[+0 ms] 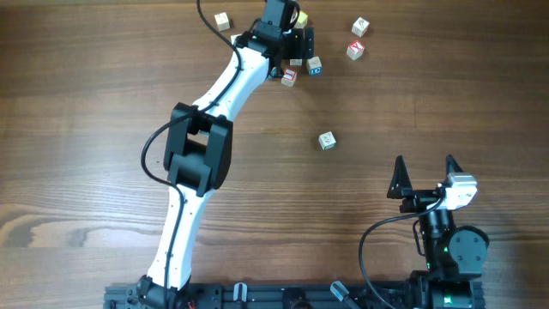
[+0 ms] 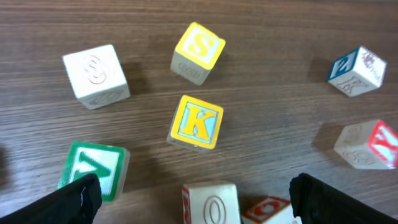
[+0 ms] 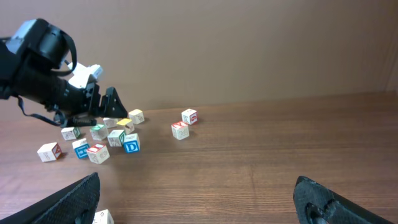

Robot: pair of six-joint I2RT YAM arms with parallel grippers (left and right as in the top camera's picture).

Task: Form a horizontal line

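A horizontal line shows in the right wrist view, where the table's far edge meets the wall; the small pale cubes lie scattered. My left gripper [image 1: 298, 41] hangs open over the cluster at the table's far side. In the left wrist view its open jaws [image 2: 196, 202] straddle a cube with a red O [image 2: 211, 204] and a red-marked cube [image 2: 267, 210], touching neither. Beyond them lie a yellow K cube [image 2: 196, 122], a yellow S cube [image 2: 198, 51], a plain white cube [image 2: 96, 71] and a green cube [image 2: 93, 169]. My right gripper [image 1: 425, 167] stands open near the front right with nothing between its fingers.
Loose cubes lie apart from the cluster: one at the far left [image 1: 222, 21], two at the far right [image 1: 360, 27] [image 1: 355, 50], one alone mid-table [image 1: 327, 140]. The left arm [image 1: 202, 146] stretches diagonally across the table's left half.
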